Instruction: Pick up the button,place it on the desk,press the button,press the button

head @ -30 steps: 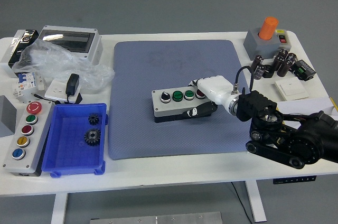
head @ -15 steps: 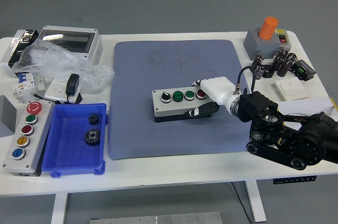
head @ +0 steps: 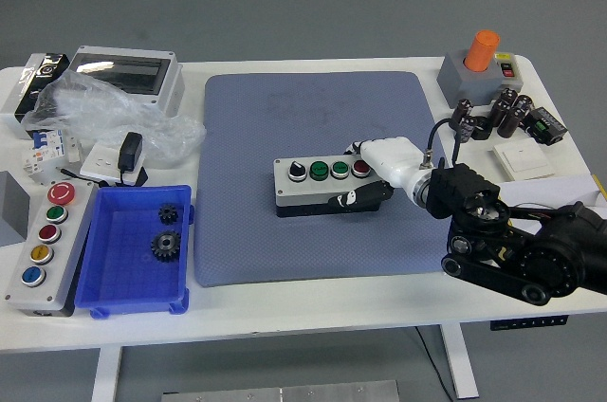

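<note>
The right hand (head: 372,177) is gripping the right end of the grey button box (head: 322,184), its white palm lying over the box top beside the red button and a dark finger curling along the front face; the box is sitting on the blue-grey mat (head: 318,174) in the middle of the white table (head: 285,302); a blue tray (head: 133,250) holding two gears is lying at the mat's left.

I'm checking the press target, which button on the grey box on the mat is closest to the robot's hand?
The red button, last in the row on the button box, right beside the right hand.
</note>
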`<act>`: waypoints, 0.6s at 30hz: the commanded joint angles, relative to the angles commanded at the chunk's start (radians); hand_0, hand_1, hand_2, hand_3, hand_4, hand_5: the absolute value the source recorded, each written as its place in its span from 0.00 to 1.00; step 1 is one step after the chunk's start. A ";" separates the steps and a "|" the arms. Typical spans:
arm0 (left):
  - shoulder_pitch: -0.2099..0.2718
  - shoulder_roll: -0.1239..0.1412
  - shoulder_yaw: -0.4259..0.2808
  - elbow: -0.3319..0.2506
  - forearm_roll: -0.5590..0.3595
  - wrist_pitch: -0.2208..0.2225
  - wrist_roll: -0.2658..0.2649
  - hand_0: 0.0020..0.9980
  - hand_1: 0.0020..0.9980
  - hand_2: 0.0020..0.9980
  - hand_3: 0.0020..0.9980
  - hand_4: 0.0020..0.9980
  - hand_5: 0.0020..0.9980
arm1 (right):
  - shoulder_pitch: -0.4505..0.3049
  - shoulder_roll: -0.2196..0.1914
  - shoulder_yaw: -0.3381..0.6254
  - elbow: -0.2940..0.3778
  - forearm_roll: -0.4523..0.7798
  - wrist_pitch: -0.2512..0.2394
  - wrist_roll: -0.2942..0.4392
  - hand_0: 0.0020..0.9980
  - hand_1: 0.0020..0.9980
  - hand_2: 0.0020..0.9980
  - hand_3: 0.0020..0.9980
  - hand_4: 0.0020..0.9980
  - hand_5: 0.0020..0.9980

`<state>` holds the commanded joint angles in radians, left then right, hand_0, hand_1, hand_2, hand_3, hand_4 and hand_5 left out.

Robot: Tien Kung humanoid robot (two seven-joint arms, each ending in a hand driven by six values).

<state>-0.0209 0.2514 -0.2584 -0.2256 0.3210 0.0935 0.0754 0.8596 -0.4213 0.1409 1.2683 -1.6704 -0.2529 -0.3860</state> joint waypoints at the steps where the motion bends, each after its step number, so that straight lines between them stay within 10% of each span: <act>1: 0.000 0.000 0.000 0.000 0.000 0.000 0.000 0.67 0.68 0.61 0.62 0.58 0.40 | 0.000 -0.001 0.003 0.002 -0.004 -0.002 0.004 0.57 0.72 0.79 0.82 1.00 0.78; 18: 0.000 -0.002 -0.002 0.001 -0.001 -0.002 -0.002 0.67 0.68 0.60 0.62 0.58 0.40 | -0.022 -0.059 0.103 0.113 -0.018 0.083 0.038 0.69 0.82 0.89 0.93 1.00 0.85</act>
<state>-0.0209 0.2492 -0.2602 -0.2244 0.3199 0.0912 0.0731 0.8375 -0.4800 0.2437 1.3810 -1.6882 -0.1700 -0.3483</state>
